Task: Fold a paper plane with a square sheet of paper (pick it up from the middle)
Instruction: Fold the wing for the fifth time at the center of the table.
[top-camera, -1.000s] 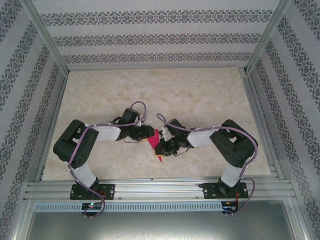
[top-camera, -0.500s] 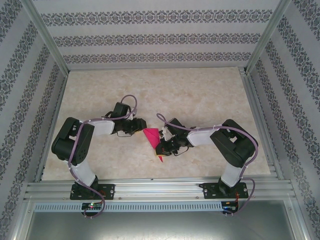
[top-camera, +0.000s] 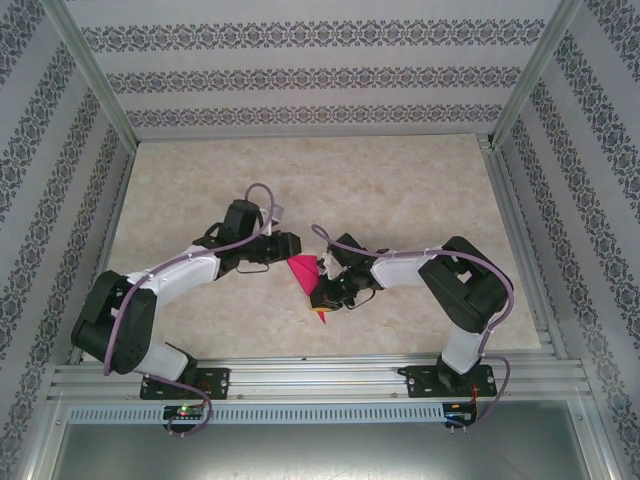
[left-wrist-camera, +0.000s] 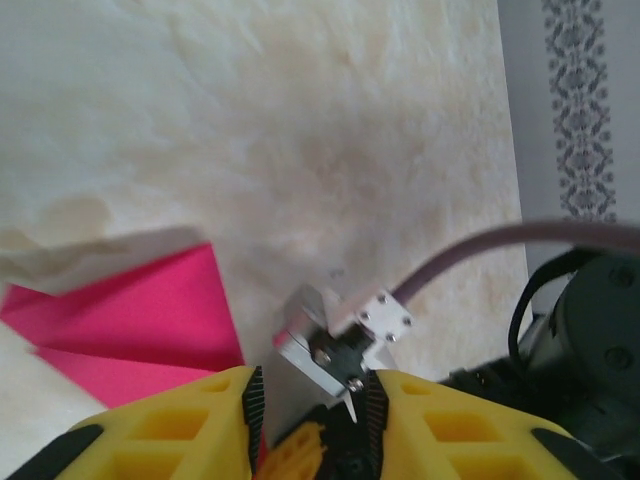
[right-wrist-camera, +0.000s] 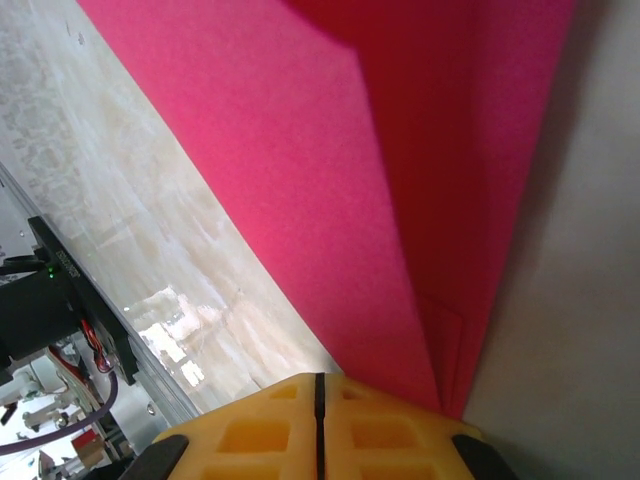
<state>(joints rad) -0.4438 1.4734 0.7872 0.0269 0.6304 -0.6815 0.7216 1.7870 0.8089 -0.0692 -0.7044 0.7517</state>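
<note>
- The pink paper, folded into a narrow pointed shape, lies on the table near its middle, between the 2 grippers.
- The left gripper sits just left of the paper's far end, its jaws a narrow gap apart.
- The right gripper is at the paper's near right edge, jaws pressed together, tips against the sheet; I cannot tell whether the paper is pinched between them.
</note>
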